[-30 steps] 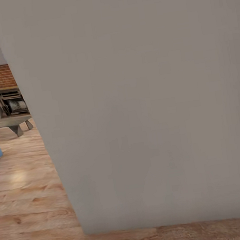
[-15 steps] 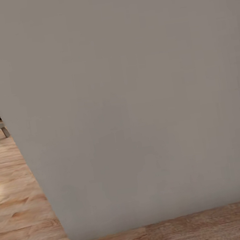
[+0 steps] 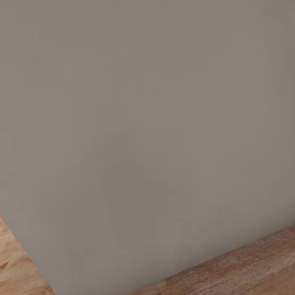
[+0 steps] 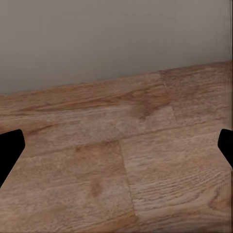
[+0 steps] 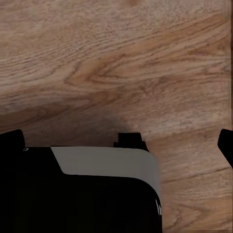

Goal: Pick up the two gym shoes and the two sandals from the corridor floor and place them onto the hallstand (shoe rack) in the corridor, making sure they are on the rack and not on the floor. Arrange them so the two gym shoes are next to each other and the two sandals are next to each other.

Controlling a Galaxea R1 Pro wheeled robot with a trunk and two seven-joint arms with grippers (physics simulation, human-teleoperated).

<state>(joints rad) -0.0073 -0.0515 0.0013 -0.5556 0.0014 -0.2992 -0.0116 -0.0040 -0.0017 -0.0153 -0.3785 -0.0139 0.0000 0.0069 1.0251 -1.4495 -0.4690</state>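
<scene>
In the head view a plain grey wall (image 3: pixel 153 118) stands close ahead, with wood-plank floor (image 3: pixel 258 268) from 7 to 4 o'clock along its foot and a strip of planks at 8 o'clock past its corner.

In the left wrist view the left gripper (image 4: pixel 116 145) is spread wide, its dark fingertips (image 4: pixel 9 148) at 9 and 3 o'clock, nothing between them but floor that meets the wall at 12 o'clock.

In the right wrist view the right gripper (image 5: pixel 116 141) is likewise spread and empty over the floor, above a black and grey part of the robot (image 5: pixel 97 194) at 6 o'clock.
</scene>
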